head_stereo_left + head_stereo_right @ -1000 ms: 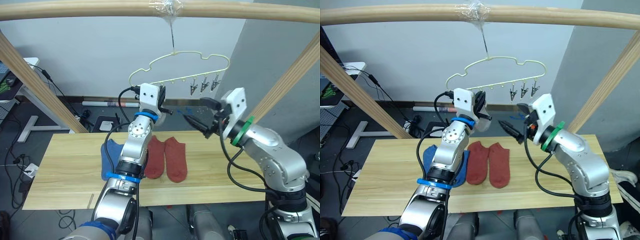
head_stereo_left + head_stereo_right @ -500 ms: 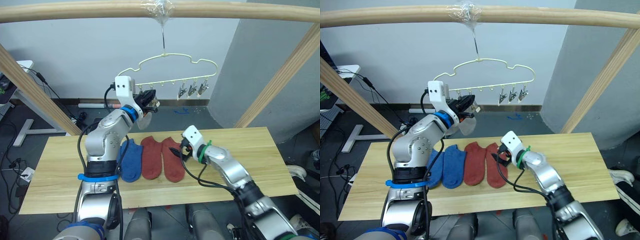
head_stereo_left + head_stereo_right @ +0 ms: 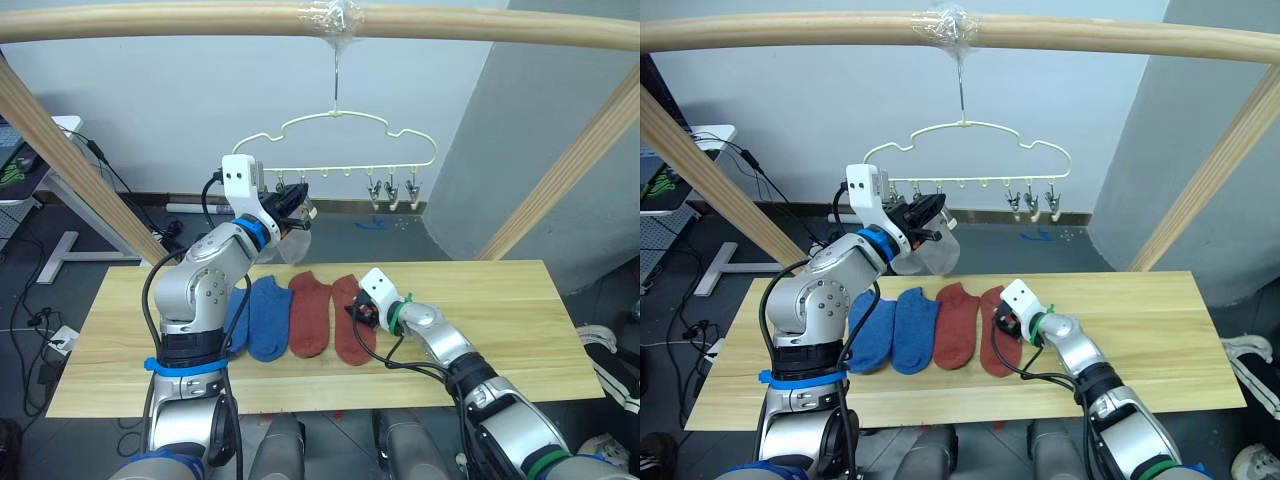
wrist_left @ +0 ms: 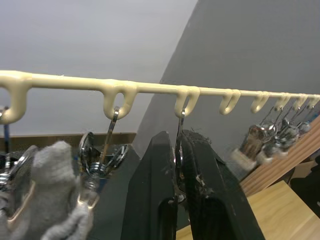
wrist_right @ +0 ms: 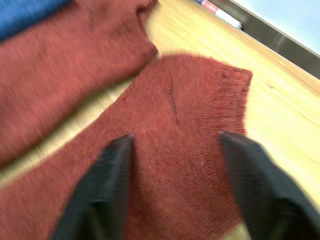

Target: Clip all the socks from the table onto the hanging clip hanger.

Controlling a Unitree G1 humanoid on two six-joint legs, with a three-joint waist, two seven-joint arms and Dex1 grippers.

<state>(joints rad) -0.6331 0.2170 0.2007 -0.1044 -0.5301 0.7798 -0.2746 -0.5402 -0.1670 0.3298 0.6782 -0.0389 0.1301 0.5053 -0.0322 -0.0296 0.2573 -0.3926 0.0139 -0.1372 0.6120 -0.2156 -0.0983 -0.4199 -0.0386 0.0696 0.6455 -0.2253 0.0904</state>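
Near the middle of the long light wooden plank table [image 3: 480, 310], four short knit socks lie side by side, toes toward the near edge: two blue socks [image 3: 262, 316] on the left and two rust-red socks [image 3: 330, 316] on the right. Over the right-hand rust-red sock [image 5: 165, 165] hovers the right gripper [image 5: 172, 195], its two black fingers spread wide with the cuff end of the sock between them, not yet pinching the fabric as far as can be judged. Farther back and higher, the left gripper [image 4: 178, 200] has its fingers pressed together around the wire stem of one small metal clip [image 4: 176, 150] hanging from the thin pale yellow cloud-shaped clip hanger [image 3: 335, 142], which hangs by its hook from the round wooden pole above the far edge of the table. A light grey knit sock [image 4: 47, 185] already hangs from a neighbouring clip. The step in hand looks like picking the next sock: the right fingers need to settle on the cuff, close, and lift it to the clip the left holds ready
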